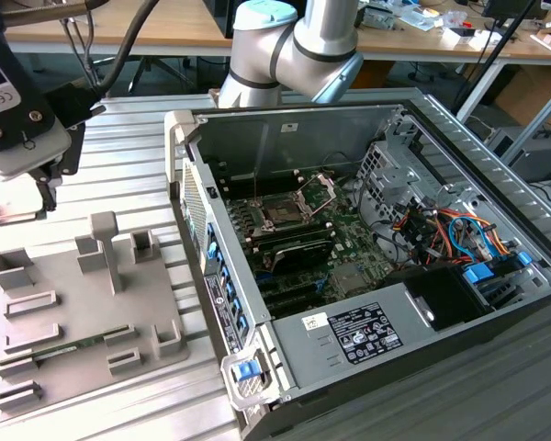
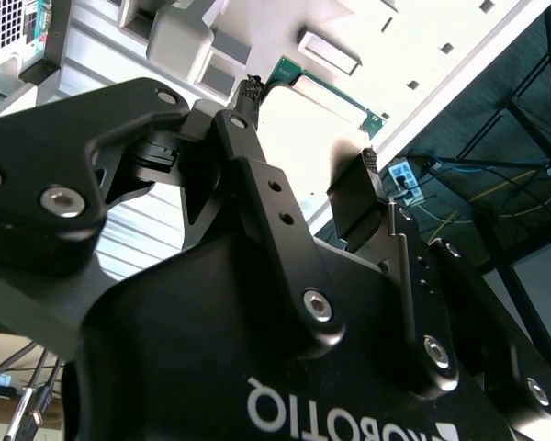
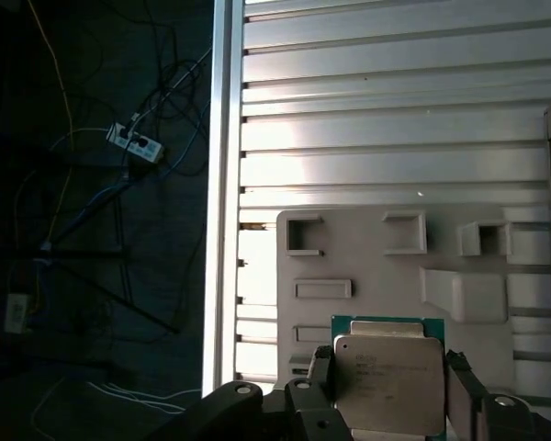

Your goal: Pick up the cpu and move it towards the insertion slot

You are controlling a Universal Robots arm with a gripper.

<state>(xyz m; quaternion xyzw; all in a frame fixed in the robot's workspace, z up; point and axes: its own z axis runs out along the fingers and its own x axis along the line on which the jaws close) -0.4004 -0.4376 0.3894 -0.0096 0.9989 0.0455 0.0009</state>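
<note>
The cpu (image 3: 389,384), a silvery square chip with a thin green rim, sits between my gripper's (image 3: 388,390) two black fingers (image 3: 318,375), which are shut on it. It hangs above the grey holder tray (image 3: 367,253). In the second wrist view the fingertips (image 2: 251,92) stand on either side of the chip's green edge (image 2: 329,90). In the exterior view my wrist head (image 1: 18,129) is at the far left, over the tray's back corner. The insertion slot (image 1: 285,209), a dark square socket with its silver bracket raised, lies inside the open computer case, well to the exterior view's right.
The grey tray (image 1: 73,303) has raised blocks and a long green memory stick (image 1: 73,347) lying in it. The case's side wall (image 1: 197,220) stands between tray and socket. Cables and drive bays (image 1: 441,234) crowd the case's right half. Everything rests on a ribbed metal table (image 1: 138,156).
</note>
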